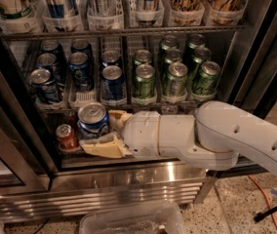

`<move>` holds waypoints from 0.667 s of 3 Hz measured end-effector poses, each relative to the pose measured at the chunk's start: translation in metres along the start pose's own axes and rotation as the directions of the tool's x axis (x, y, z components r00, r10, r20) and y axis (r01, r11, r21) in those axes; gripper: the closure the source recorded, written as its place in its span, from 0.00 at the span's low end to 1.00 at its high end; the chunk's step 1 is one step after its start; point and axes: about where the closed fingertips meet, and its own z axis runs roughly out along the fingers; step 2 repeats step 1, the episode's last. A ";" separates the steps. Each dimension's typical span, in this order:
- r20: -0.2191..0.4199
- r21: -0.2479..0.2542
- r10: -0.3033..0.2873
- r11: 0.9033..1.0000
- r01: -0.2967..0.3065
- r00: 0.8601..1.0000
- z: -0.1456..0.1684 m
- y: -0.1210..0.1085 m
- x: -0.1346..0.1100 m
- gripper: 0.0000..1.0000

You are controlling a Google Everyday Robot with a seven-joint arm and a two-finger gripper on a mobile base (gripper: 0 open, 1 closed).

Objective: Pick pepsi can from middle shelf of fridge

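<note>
Camera view looking down into the open fridge (pixel 128 189), past its ribbed steel base panel. Shows a white arm (pixel 216 135) reaching in from the right and ending in the gripper (pixel 98 132), low and left of centre, in front of the racks. Holds the pepsi can (pixel 92 120) between two cream fingers (pixel 104 146), one above and to the right of the can, one below it, both closed against its sides. Keeps the can roughly upright, silver top and pull tab turned toward the camera.

Places the can outside its lane: in front of and below the front edge of the middle shelf (pixel 128 104), just beside a small red can (pixel 66 136) on the rack beneath. Leaves other blue cans (pixel 112 82) standing on the left of the middle shelf and green cans (pixel 144 80) on the right, with tall drinks in tub holders on the upper rack (pixel 104 33).

Judged from this: grasp made and can lifted off the shelf, so withdrawal from the cooler in hand. Calls next for a steady pull back toward the opening, grip kept firm, without nudging the red can or brushing the dark door frame (pixel 11 145) at the left. Also calls for staying above the clear plastic bin (pixel 128 218) on the floor below.
</note>
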 end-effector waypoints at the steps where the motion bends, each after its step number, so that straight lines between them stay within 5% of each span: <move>1: -0.004 0.004 -0.006 1.000 0.006 1.000 -0.001 0.001 -0.001 1.00; 2: -0.004 0.004 -0.006 1.000 0.006 1.000 -0.001 0.001 -0.001 1.00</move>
